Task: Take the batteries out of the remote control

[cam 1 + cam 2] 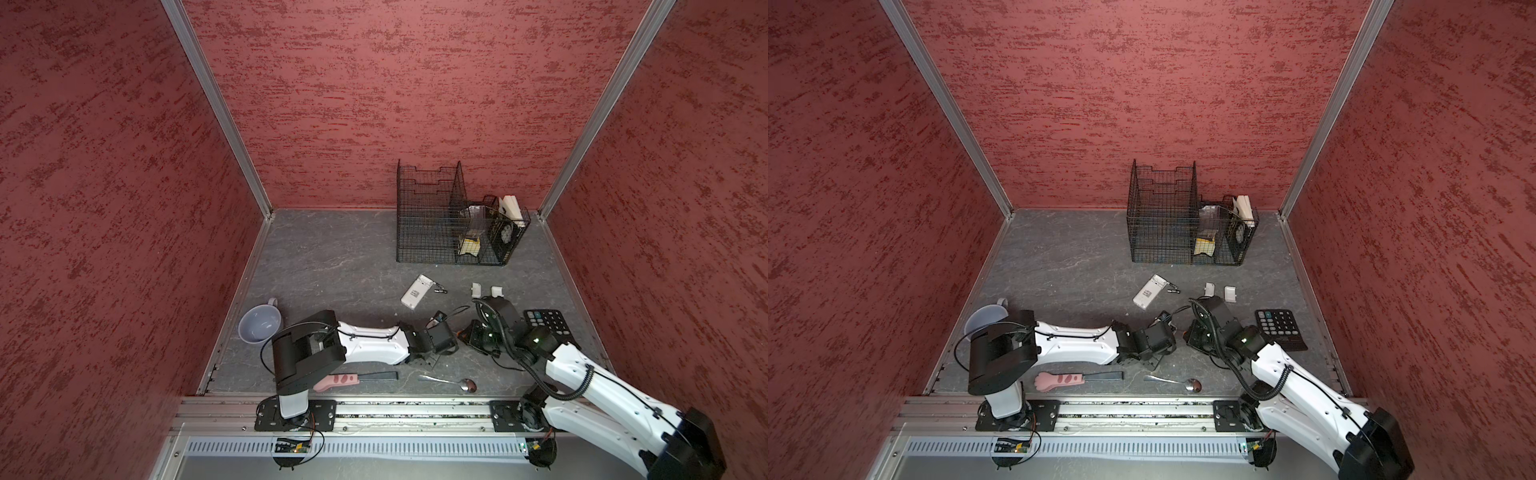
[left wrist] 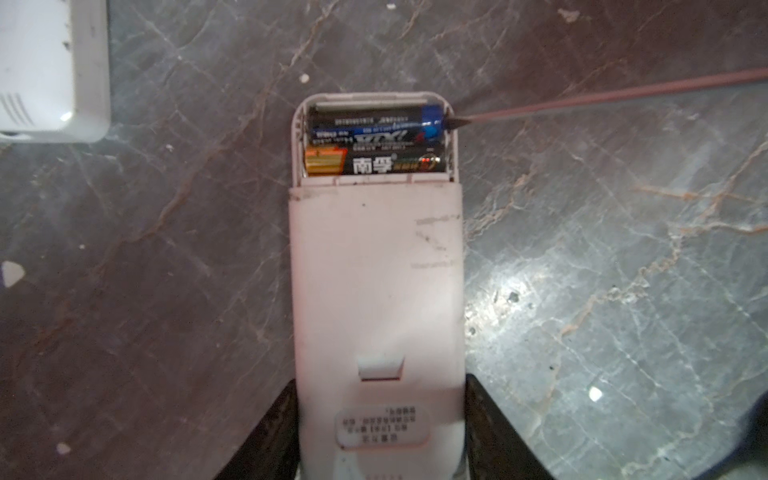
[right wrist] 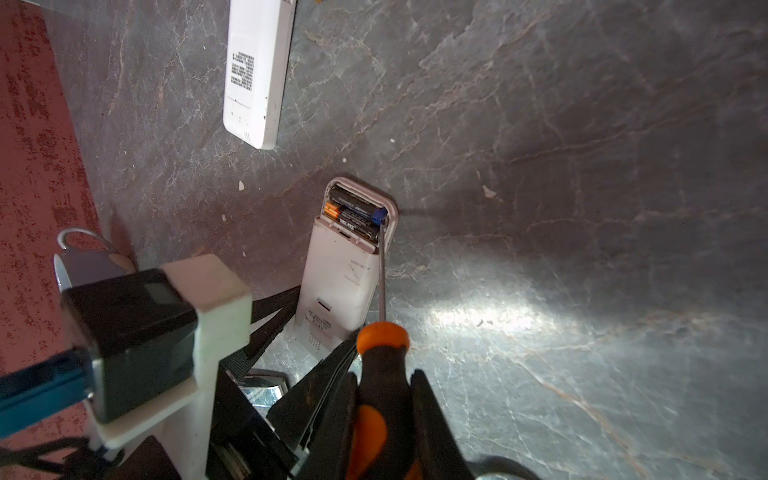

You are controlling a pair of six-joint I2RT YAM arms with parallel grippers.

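Grey marble-patterned tabletop [image 1: 332, 266] carries a black wire basket [image 1: 432, 220] at the far right. Nearer, the left gripper [image 2: 380, 436] pinches the white remote control [image 2: 376, 270] by its sides, its compartment uncovered. The right gripper [image 3: 384, 419] is clamped on the orange-handled screwdriver [image 3: 380, 349], whose tip touches the blue end of one of the two batteries [image 2: 374, 139] lying side by side in that compartment. A second white remote [image 1: 419, 291] lies just beyond.
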